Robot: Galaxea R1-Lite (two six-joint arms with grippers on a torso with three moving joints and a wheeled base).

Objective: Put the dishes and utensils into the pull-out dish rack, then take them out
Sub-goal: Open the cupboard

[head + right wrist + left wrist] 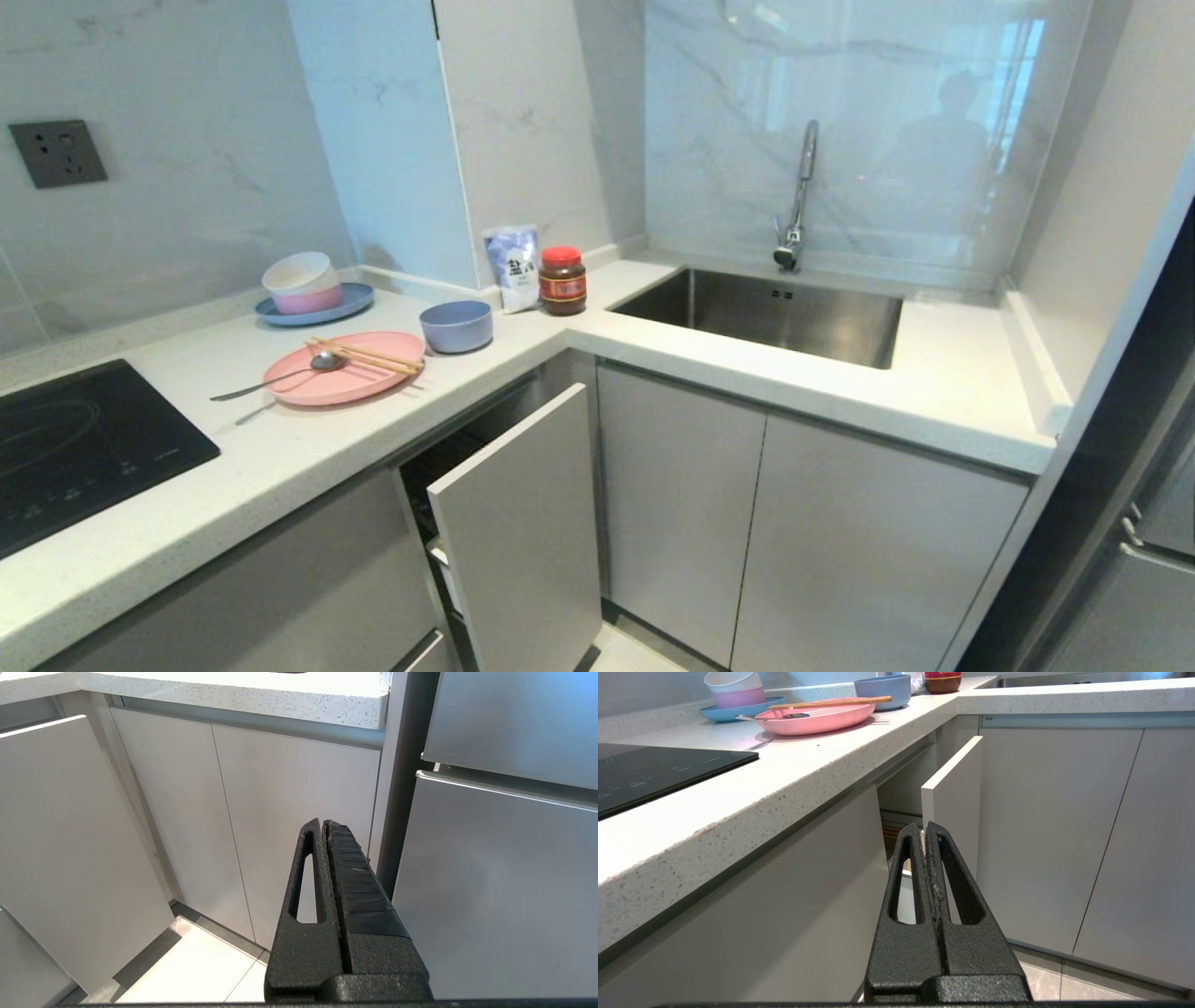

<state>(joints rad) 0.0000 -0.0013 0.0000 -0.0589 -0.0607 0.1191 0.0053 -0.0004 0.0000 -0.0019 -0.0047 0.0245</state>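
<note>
**Ana:** Left claw [927, 828] sits pressed shut with nothing in it, down below the table [308, 448], aimed at the pale grey front of the pull-out dish rack [523, 532]. That front stands only partly out, so I'd say pulling it out is the step in hand.

**Ben:** Agreed. I'd part the claw first, catch the free top edge of the front and draw it straight outward; a slanted pull could bind the runners. The basket behind it is mostly hidden for now.

**Ana:** Up on the table, going left to right: the pink plate [341, 385] carries the spoon [280, 376] and chopsticks [369, 356], and the blue-grey bowl [456, 327] stands just beside it. A slim steel handle beside the plate may be the fork; I can't tell.

**Ben:** Right claw [324, 823] is likewise closed and empty, low before the cupboards beside a steel appliance.

**Ana:** Writing? The white pouch [513, 266] shows a large Chinese character, seemingly "salt". The red-lidded jar [563, 280] has a label too small to read.
</note>
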